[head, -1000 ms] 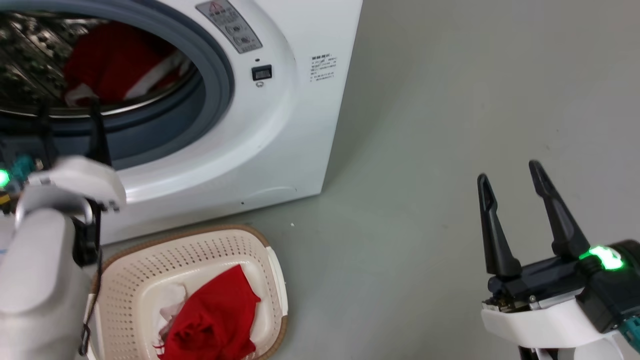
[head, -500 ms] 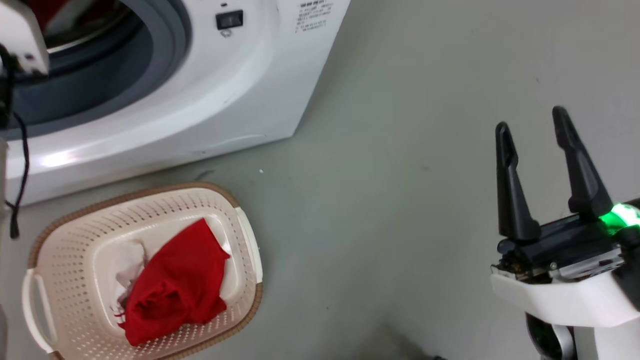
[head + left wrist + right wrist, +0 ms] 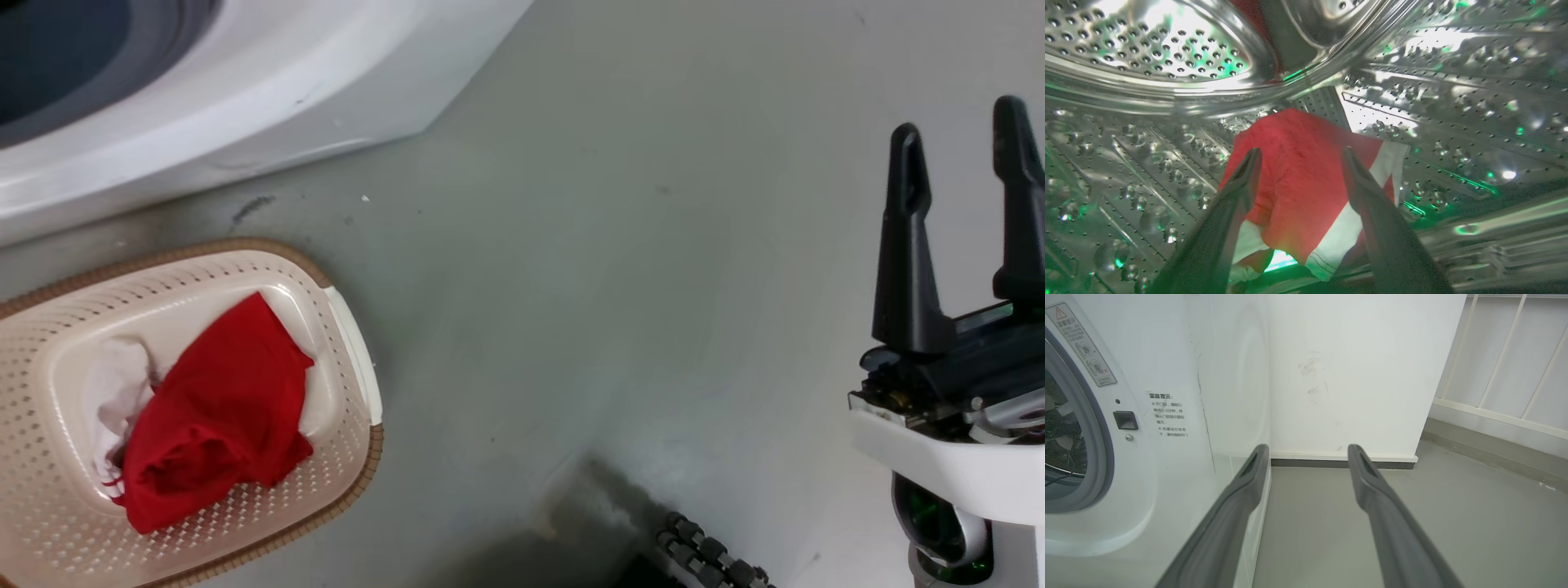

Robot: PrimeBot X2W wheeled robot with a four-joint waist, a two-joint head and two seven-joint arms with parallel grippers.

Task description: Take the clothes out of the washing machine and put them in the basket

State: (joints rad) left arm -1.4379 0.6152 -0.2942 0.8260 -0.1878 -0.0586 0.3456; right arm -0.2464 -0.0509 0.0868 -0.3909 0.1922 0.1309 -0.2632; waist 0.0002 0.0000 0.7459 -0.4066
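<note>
Nearest the head camera, the right jaws stood spread wide at the lower right, their two dark fingers [image 3: 908, 245] pointing up over the grey floor [image 3: 571, 286] with nothing between them. A dark ribbed hose [image 3: 710, 555] lay at the bottom edge just left of them.

Farther left, the basket [image 3: 343, 457] sat on the floor, cream with rows of small holes in its walls and a woven brown rim. A crumpled red garment [image 3: 220, 408] lay in its bottom, bright and soft, bunched into a thick fold at its lower end. A piece of white fabric [image 3: 114, 392] was tucked against its left side.

Beyond the basket rose the washing machine [image 3: 245, 106], its white front curving into the grey porthole seal at the top left corner. The right wrist view looked past the same spread fingers [image 3: 1241, 498] at the machine's side panel [image 3: 1180, 355], a warning sticker [image 3: 1079, 343] and a small dark latch socket [image 3: 1125, 419]. A white wall [image 3: 1363, 375] stood behind.

Deepest of all, the left jaws were inside the perforated steel drum [image 3: 1147, 49], fingers [image 3: 1237, 192] spread apart. Past their tips a red garment with white bands [image 3: 1298, 179] lay draped on the drum wall, its lower hem striped white. Whether the fingers touched the cloth could not be told.
</note>
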